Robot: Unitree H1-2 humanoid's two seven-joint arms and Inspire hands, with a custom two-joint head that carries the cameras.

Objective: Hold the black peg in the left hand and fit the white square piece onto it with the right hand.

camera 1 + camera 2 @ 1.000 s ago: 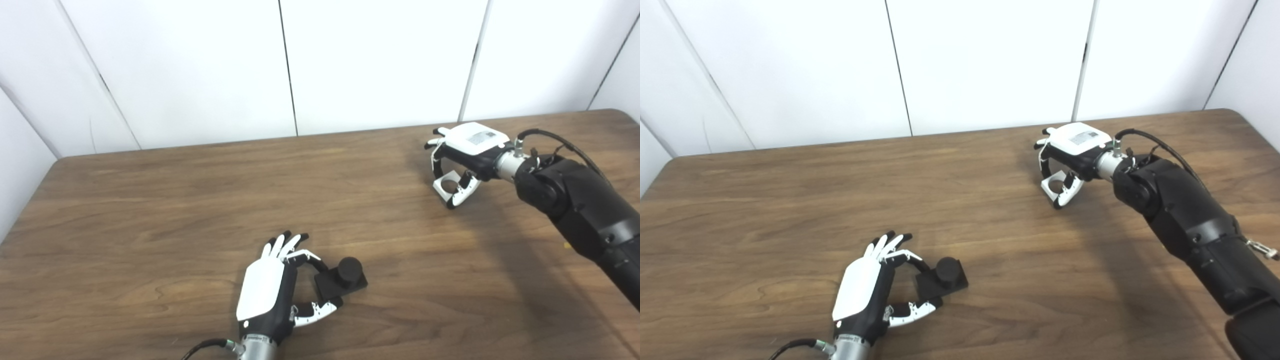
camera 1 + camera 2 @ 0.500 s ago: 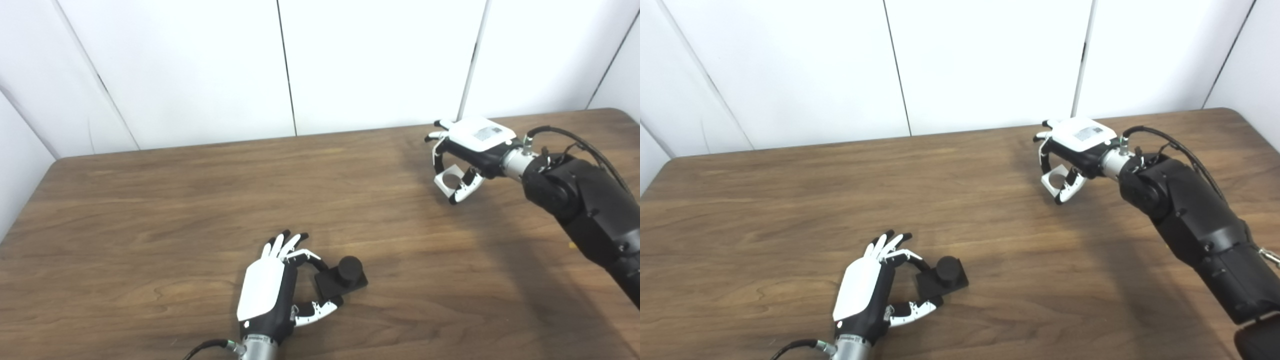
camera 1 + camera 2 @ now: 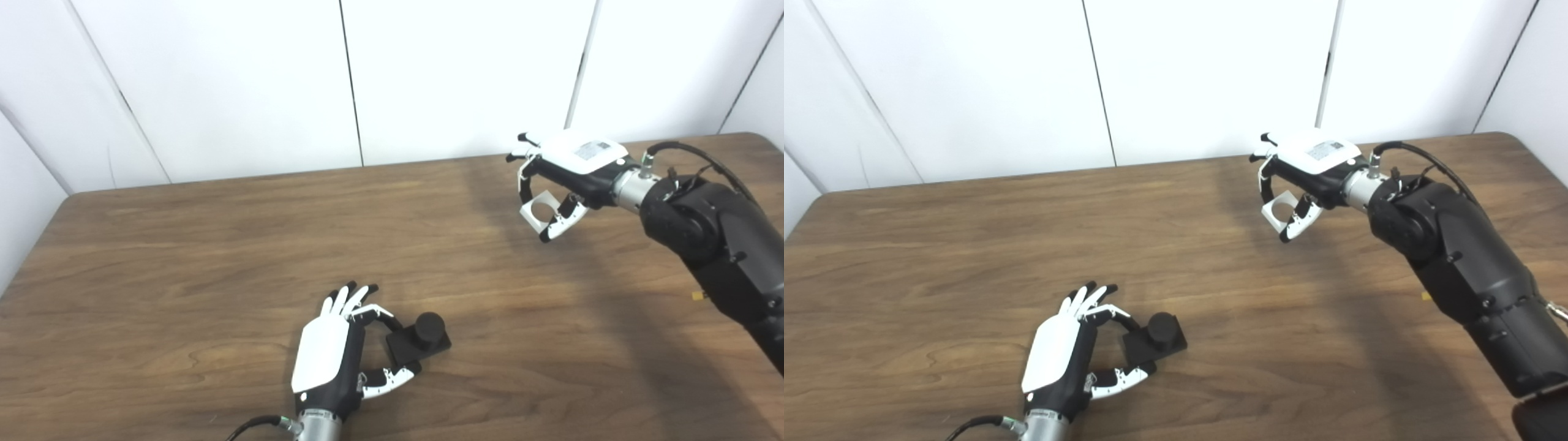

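- Viewing from the left eye: the left hand (image 3: 327,361) lies low on the wooden table (image 3: 184,245) at about 6 o'clock, palm turned toward the black peg (image 3: 420,339)
- Its fingers and thumb pinch the left edge of the peg's square base; the base rests flat on the table, round post upright
- The right hand (image 3: 566,168) sits at about 2 o'clock, clear of the tabletop
- Its fingers curl down and, with the thumb, pinch the white square piece (image 3: 539,210), round hole facing the camera
- Viewing from the right eye: the white square piece (image 3: 1281,211) stands well apart from the black peg (image 3: 1156,338), toward 1 o'clock of it
- The right hand (image 3: 1304,165) casts a shadow across the table
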